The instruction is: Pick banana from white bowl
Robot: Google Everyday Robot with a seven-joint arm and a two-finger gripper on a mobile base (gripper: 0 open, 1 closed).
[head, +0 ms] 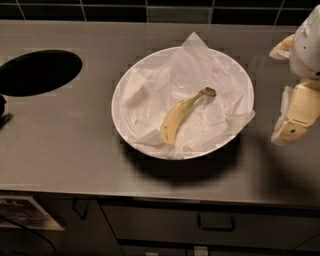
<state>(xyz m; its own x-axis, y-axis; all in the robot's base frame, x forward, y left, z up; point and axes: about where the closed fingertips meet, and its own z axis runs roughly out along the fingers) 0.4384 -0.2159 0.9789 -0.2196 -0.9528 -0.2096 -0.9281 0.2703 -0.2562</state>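
You've got the banana (182,116) lying in the white bowl (116,107), roughly mid-bowl and a bit toward the near side, resting on crumpled white paper (150,95) that lines the bowl. Its dark stem tip points far-right and the blunt end sits near-left, close to the near rim. Curve bows toward the far-left. Skin is yellow w/ a greenish neck and a few brown flecks.

The bowl sits approx. center on the steel counter (60,150), w/ one paper corner poking up over the far rim and another over the right rim.

The gripper (278,95) is at the right edge of the scene, just beside the bowl's right rim but not touching it, and apart from the banana. Its cream-yellow fingers (300,112) are spread wide, one farther back and one nearer, w/ nothing between them.

Far left on the counter there's a dark oval hole (39,72), well apart from the bowl. Below the counter's near edge you can see a drawer w/ a dark handle (216,223). Dark tiles (150,10) run along the far side.
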